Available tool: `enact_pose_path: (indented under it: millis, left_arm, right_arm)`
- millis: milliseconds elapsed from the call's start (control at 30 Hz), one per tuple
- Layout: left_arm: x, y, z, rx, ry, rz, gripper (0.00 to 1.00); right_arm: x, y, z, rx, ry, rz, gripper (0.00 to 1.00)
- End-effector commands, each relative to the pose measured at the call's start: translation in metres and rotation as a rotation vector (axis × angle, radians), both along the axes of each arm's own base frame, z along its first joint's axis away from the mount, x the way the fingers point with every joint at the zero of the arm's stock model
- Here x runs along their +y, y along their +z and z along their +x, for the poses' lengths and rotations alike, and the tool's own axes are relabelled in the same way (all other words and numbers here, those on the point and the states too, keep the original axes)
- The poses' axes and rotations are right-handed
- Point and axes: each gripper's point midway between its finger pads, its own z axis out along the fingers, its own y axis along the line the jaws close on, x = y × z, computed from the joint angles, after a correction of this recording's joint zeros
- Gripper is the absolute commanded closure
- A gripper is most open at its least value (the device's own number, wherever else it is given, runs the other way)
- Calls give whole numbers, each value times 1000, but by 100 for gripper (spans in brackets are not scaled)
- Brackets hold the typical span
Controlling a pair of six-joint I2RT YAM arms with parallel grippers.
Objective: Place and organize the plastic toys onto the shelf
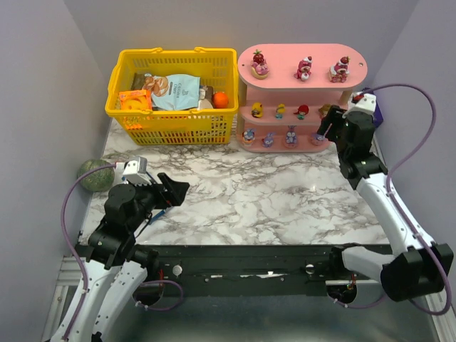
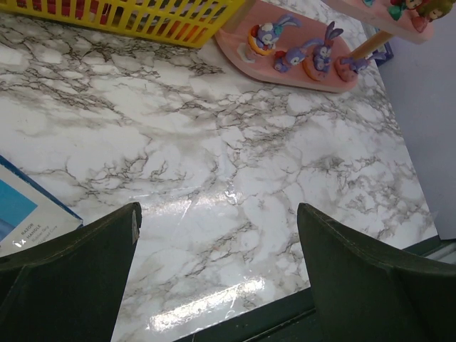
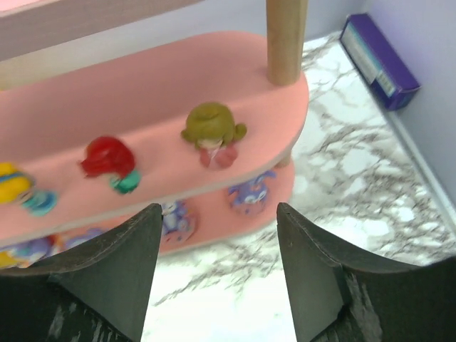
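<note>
Over the left of the table [image 1: 271, 199], the left gripper [image 1: 169, 191] hangs spread and empty, out of the way. Rightward, the toys [image 1: 303, 69] stand sorted by kind across three tiers of the shelf [image 1: 285, 60]. The right gripper [image 1: 328, 128], parted and empty, faces the middle tier, probably to straighten the olive toy [image 3: 212, 132].

Pink three-tier shelf [image 1: 281, 80] with oval boards and pale wooden posts, upright, right end just ahead of the right tool [image 3: 219, 214]. Top board, above the tool: three pink strawberry-topped figures [image 1: 304, 69] in a row. Middle board, level with the tool's tips: olive-haired figure [image 3: 212, 132] nearest, red-haired one [image 3: 108, 158] left of it, yellow ones [image 1: 257, 110] farther left. Bottom board, beneath: purple bunny figures [image 2: 320, 53], standing.
</note>
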Motion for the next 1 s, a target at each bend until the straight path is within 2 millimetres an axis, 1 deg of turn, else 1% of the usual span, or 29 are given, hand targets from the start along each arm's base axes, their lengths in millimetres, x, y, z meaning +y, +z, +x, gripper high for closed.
enact_pose_path:
  millis: [0, 33, 67, 100, 133, 167, 200, 233, 267, 300, 333, 367, 400, 433, 500, 533, 567, 633, 700, 767, 800, 867, 967]
  left_arm:
    - [8, 7, -1, -33, 40, -6, 1]
    - [9, 7, -1, -33, 50, -7, 1]
    - [10, 6, -1, -31, 53, -7, 1]
    - [11, 7, -1, -31, 60, -7, 1]
    - [11, 5, -1, -26, 61, -4, 1]
    - [11, 5, 0, -23, 64, -2, 1]
    - [12, 4, 1, -19, 69, -1, 1]
    - [13, 2, 1, -11, 78, 4, 1]
    - [14, 1, 1, -3, 82, 6, 1]
    - [14, 0, 1, 0, 82, 6, 1]
    - [14, 0, 1, 5, 83, 6, 1]
    - [13, 0, 2, 10, 83, 5, 1]
    - [18, 0, 3, 8, 109, 11, 1]
    - [18, -2, 3, 17, 113, 10, 1]
    - [18, -2, 4, 19, 118, 4, 1]
    - [17, -3, 4, 25, 116, 3, 1]
    - [18, -2, 4, 26, 120, -1, 1]
    - [17, -4, 5, 40, 119, 1, 1]
    - [17, -6, 6, 52, 126, 4, 1]
    - [19, -7, 6, 61, 140, 2, 1]
    - [21, -7, 7, 64, 155, -3, 1]
    - [22, -8, 7, 70, 166, -4, 1]
    - [25, -9, 8, 83, 185, -5, 1]
  right_arm:
    - [24, -20, -46, 97, 119, 153, 26]
    - [28, -24, -54, 109, 140, 175, 26]
    - [39, -25, -61, 114, 202, 200, 25]
    - [41, -20, -72, 85, 223, 220, 25]
    - [44, -33, -80, 107, 237, 235, 25]
    - [51, -38, -88, 113, 269, 263, 24]
    - [51, -39, -95, 106, 274, 272, 24]
    - [56, -46, -108, 120, 304, 292, 24]
    - [60, -46, -115, 119, 328, 315, 24]
    - [61, -47, -121, 120, 333, 326, 24]
    - [61, -46, -133, 117, 340, 336, 23]
    - [62, -51, -140, 127, 349, 346, 23]
    - [59, -52, -145, 127, 334, 351, 23]
    - [56, -55, -152, 134, 316, 357, 23]
    - [47, -52, -164, 91, 272, 370, 23]
    - [44, -55, -170, 102, 255, 375, 23]
    - [43, -50, -177, 75, 257, 384, 23]
    - [42, -51, -184, 78, 253, 392, 22]
    - [42, -47, -191, 62, 258, 397, 22]
    - [40, -51, -197, 83, 250, 403, 22]
    - [40, -49, -201, 77, 251, 405, 22]
    - [33, -50, -205, 75, 213, 400, 22]
    - [31, -49, -212, 61, 205, 409, 22]
